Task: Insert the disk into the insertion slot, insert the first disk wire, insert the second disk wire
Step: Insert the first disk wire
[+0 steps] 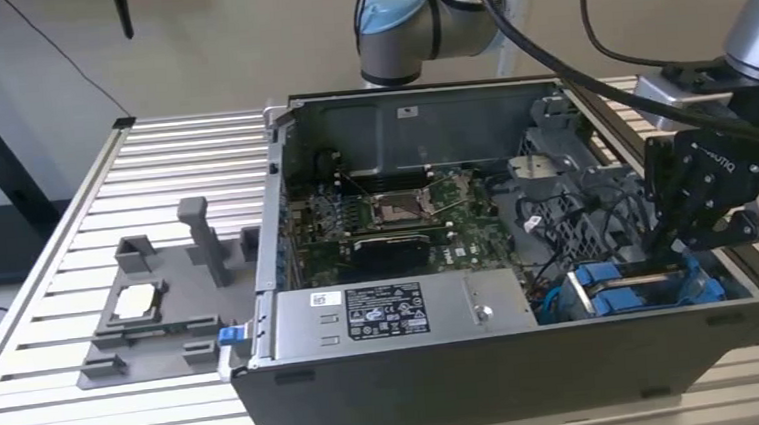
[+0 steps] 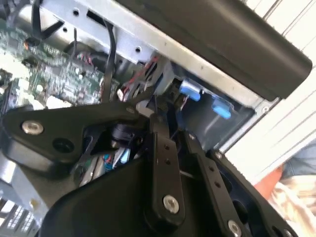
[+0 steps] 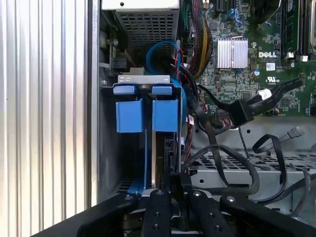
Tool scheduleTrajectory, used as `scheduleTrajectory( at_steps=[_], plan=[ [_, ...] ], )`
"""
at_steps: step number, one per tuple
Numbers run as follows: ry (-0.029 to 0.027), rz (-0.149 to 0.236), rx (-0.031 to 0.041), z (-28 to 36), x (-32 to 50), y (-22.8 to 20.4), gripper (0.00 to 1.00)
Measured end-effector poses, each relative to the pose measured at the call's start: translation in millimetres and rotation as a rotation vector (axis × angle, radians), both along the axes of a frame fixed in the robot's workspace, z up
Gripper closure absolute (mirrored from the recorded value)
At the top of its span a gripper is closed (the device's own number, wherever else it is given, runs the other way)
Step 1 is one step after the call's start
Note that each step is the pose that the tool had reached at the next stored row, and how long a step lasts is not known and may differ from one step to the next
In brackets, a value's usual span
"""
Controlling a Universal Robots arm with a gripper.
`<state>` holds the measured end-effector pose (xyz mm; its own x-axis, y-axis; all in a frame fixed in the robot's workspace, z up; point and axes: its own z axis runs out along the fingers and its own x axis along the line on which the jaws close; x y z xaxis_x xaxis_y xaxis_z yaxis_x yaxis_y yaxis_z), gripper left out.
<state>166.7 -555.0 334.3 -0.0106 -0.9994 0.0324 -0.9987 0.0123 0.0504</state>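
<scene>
Beneath everything, slatted metal table [image 1: 73, 224] carrying open computer case [image 1: 500, 395]. Inside, disk [image 3: 164, 148] standing edge-on in insertion slot [image 3: 109, 148], blue rails [image 3: 145, 163] likely guiding it straight. Above, gripper [image 3: 174, 178] reaching in, fingers narrow, seemingly pinching disk wire's plug at disk's side.

The gripper [image 2: 172, 126], a black linkage of bolted bars, reaches into the open computer case [image 2: 232, 34]. Its tip is close to the insertion slot [image 2: 205, 118], where two bright blue plastic tabs [image 2: 190, 91] sit just under the case's silver inner rim. Beside the gripper lies the green motherboard [image 2: 54, 84], crossed by black cables [image 2: 109, 59], with thin red wires [image 2: 143, 79] near the tabs, and outside the dark case wall runs the ribbed metal table [image 2: 291, 113].
</scene>
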Motion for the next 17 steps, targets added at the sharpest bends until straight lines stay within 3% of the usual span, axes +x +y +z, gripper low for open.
scheduleTrajectory(
  at_steps=[4,13,17],
  plan=[
    [-0.0060,0.001,0.0049,-0.2,0.0,0.1,0.81],
    [-0.0063,0.001,0.0067,-2.5,0.0,0.1,0.81],
    [-0.0062,0.001,0.0055,-0.8,0.0,0.1,0.73]
  ],
)
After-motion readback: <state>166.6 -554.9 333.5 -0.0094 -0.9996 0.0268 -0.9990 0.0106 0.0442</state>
